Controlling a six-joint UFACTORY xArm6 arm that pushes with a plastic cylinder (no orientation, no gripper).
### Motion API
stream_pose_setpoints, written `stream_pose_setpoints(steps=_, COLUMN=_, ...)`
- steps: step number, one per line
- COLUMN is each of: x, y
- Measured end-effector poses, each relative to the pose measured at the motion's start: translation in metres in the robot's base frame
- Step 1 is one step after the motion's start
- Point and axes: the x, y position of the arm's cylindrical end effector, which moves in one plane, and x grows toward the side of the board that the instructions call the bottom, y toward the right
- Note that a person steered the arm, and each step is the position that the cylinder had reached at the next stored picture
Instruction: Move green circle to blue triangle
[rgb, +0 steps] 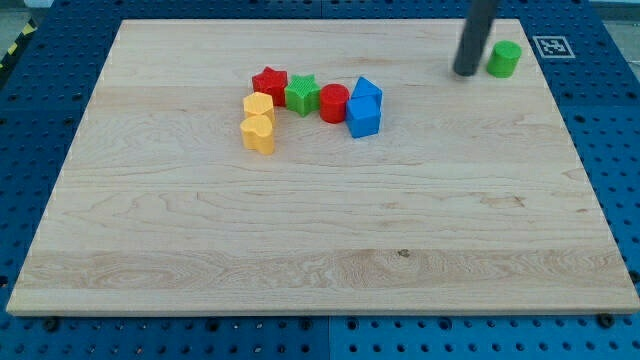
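My tip (465, 72) stands nearly upright just left of the green circle (504, 59), far right of the blue triangle (367, 90).

All that shows of the arm is a straight rod, dark grey to nearly black, round in section and smooth, with a dull finish and a faint lighter sheen along one side. It has the same thickness along its visible length. Its upper part is cut off by the view's top edge. My tip (465, 72) is a plain blunt end, slightly rounded. No cables, screws or markings can be made out on it.
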Motion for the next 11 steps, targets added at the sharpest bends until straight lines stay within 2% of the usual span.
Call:
stream_pose_setpoints(steps=1, x=0.036, y=0.066)
stream_pose_setpoints(steps=2, x=0.033, y=0.133)
stream_pose_setpoints(steps=3, x=0.02, y=0.134)
stream_pose_setpoints(steps=4, x=-0.006, y=0.105)
stream_pose_setpoints(steps=5, x=-0.021, y=0.044)
stream_pose_setpoints(steps=6, x=-0.021, y=-0.003)
stream_pose_setpoints(steps=8, x=-0.023, y=0.027)
stream_pose_setpoints(steps=9, x=-0.031, y=-0.008)
stream_pose_setpoints(steps=10, x=-0.031, y=-0.076)
stream_pose_setpoints(steps=11, x=-0.05, y=-0.081)
